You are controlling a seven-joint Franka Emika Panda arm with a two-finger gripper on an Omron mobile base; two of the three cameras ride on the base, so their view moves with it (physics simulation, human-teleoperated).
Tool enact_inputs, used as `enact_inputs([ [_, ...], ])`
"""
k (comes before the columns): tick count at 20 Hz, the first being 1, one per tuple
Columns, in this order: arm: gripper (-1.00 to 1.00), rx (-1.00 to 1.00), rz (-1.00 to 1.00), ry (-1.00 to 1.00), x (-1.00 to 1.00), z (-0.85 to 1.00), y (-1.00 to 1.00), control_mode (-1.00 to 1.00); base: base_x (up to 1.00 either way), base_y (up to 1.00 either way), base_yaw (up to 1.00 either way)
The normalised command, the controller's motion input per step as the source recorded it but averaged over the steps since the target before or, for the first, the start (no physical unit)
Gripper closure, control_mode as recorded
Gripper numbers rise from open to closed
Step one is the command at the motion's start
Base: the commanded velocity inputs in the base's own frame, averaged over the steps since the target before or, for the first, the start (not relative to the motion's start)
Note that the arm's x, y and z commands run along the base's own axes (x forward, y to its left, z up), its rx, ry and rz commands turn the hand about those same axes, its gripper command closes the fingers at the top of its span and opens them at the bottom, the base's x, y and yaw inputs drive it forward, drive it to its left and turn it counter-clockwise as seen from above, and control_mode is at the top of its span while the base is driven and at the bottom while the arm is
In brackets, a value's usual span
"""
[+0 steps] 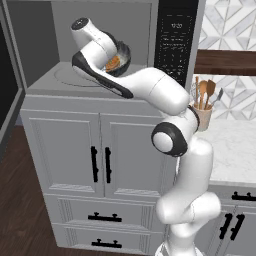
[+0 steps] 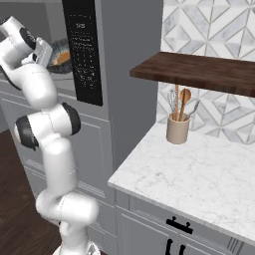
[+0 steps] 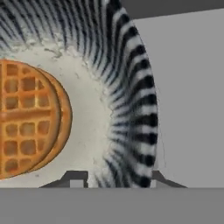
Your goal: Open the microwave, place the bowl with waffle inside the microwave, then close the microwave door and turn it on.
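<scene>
The microwave (image 1: 60, 75) stands open, its door (image 1: 7, 80) swung out to the left. My arm reaches into the pale grey cavity. The dark streaked bowl (image 1: 122, 56) sits at the cavity's right side, tipped toward the camera, with the orange-brown waffle (image 1: 113, 63) inside it. Close up, the waffle (image 3: 26, 118) lies on the bowl's light inside. My gripper (image 3: 118, 180) straddles the bowl's rim (image 3: 131, 109), one fingertip (image 3: 76, 179) inside and one outside, with a small gap beside the inner one. Whether the bowl rests on the floor I cannot tell.
The black keypad panel (image 1: 175, 40) lies right of the cavity. Grey cabinet doors and drawers (image 1: 100, 160) stand below. On the marble counter (image 2: 199, 174) to the right stands a tan utensil cup (image 2: 178, 128), under a dark wooden shelf (image 2: 199, 72).
</scene>
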Motion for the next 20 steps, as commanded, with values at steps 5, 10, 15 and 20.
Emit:
enact_inputs([
  [5,-1.0,0.0,-0.02,-0.31,0.12,0.0,0.02,-1.0,0.0,0.0,0.0],
  [10,-1.0,0.0,-0.02,-0.47,0.08,0.0,0.16,-1.0,0.0,0.0,0.0],
  [15,-1.0,-0.05,0.0,-0.76,-0.88,-0.26,0.47,-1.0,0.0,0.0,0.0],
  [20,-1.0,-0.06,0.02,-0.5,-1.0,-0.81,0.36,-1.0,0.0,0.0,0.0],
])
